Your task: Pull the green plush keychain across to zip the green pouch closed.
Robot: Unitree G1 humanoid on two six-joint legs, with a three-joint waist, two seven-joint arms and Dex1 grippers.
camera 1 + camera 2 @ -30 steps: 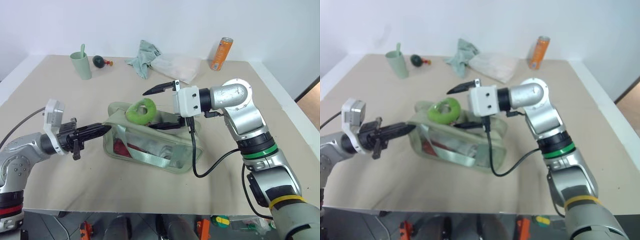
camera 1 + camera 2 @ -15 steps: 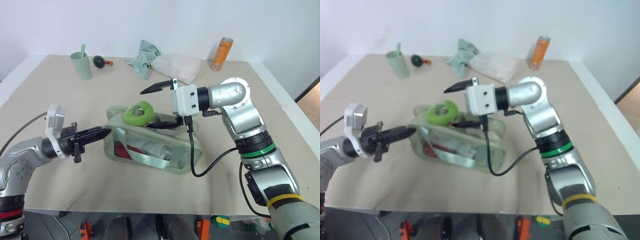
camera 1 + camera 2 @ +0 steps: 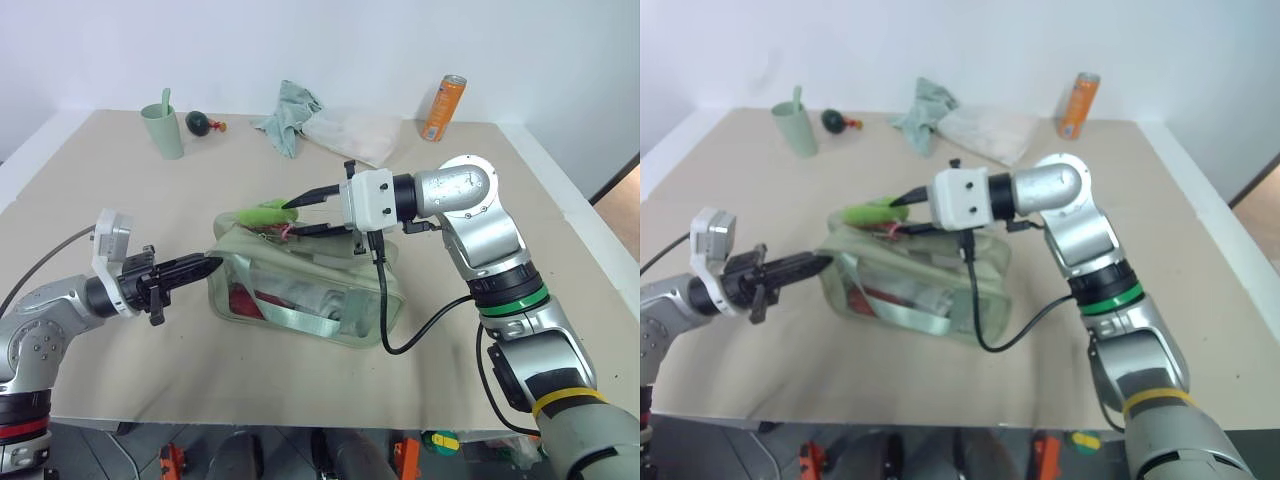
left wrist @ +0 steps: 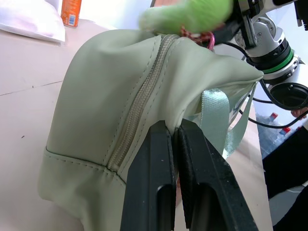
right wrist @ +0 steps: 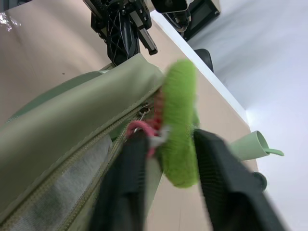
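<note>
At the middle of the counter [image 3: 120, 180], the green pouch [image 3: 310, 290] lies on its side with its clear panel toward me, and the green plush keychain [image 3: 262, 213] sits at the pouch's top, near the end by my left arm. My right end effector [image 3: 297, 205] is still closing — a moment ago its fingers stood wide apart around the plush, and now they are nearer together, but not yet clamped on it; the wrist view shows the fuzz between the two open fingers [image 5: 219, 178], with the pink clip of the zipper pull just beside them. My left end effector [image 3: 205, 265] has not moved: its fingers are pressed together on a fold of fabric at the pouch's near corner, anchoring that end. So, as I judge it, the grasp is not yet made but the pouch is braced — the pull itself has not begun. Most of the zipper still looks open.
</note>
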